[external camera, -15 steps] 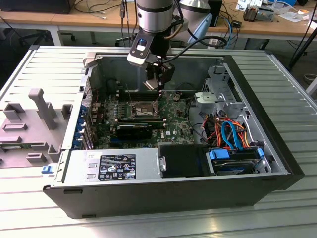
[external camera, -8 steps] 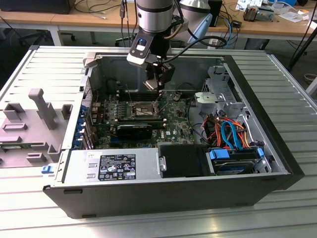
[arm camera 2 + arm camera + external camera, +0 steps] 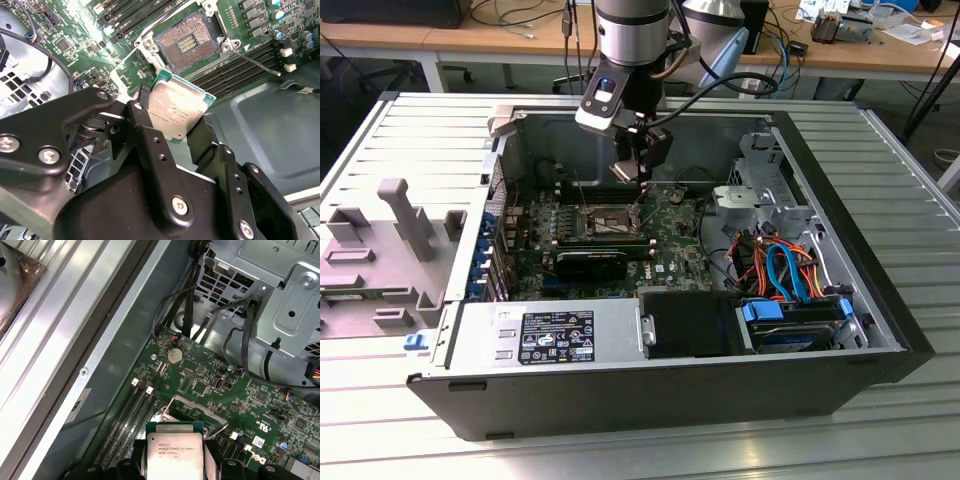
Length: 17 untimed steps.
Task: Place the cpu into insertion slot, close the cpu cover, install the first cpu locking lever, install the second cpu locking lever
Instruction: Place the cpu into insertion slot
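Observation:
My gripper (image 3: 642, 188) hangs inside the open computer case, a little above the motherboard, shut on the cpu (image 3: 175, 111). The chip's silver-grey top faces the camera in both wrist views, with black fingers (image 3: 145, 120) clamping two opposite edges. In the first wrist view the cpu (image 3: 174, 450) sits between the fingers (image 3: 127, 467). The insertion slot (image 3: 187, 44) lies open with bare contacts, just beyond the chip and apart from it. In the exterior view the slot (image 3: 610, 222) is below and slightly left of the gripper. The cpu cover (image 3: 200, 406) stands raised. A thin locking lever (image 3: 255, 62) sticks out, unlatched.
Black memory slots (image 3: 235, 70) flank the socket. A black heatsink block (image 3: 590, 262) lies just in front of it. The power supply (image 3: 545, 335), drive cage (image 3: 760, 190) and orange and blue cables (image 3: 785, 270) crowd the case. A grey fixture (image 3: 395, 240) sits outside, at the exterior view's left.

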Available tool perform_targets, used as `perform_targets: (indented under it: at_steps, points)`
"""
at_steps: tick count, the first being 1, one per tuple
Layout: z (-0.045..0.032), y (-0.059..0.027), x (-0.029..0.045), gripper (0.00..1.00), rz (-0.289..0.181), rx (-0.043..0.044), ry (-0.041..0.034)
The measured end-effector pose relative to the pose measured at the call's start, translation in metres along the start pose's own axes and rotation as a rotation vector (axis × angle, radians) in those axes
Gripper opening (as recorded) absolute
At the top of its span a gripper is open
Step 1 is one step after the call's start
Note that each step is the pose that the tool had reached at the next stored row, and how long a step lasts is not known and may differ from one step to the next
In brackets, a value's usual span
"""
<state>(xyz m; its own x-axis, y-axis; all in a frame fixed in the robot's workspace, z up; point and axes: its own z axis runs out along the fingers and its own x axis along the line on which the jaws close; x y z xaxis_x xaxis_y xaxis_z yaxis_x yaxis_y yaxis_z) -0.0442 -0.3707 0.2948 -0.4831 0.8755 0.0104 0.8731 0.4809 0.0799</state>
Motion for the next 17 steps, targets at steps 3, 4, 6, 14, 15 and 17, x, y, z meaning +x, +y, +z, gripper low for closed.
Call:
perform_targets:
  at_steps: [3,4,6,14,15,17]
  points:
    - [0.0000,0.0000,0.0000,0.54,0.004,-0.0001,-0.0003]
    - [0.0000,0.0000,0.0000,0.54,0.005,-0.0001,-0.0004]
    - [0.0000,0.0000,0.0000,0.54,0.007,-0.0001,-0.0006]
    - [0.0000,0.0000,0.0000,0.54,0.015,-0.0002,-0.0012]
    - [0.0000,0.0000,0.0000,0.54,0.015,-0.0002,-0.0012]
    - [0.0000,0.0000,0.0000,0.54,0.017,-0.0002,-0.0014]
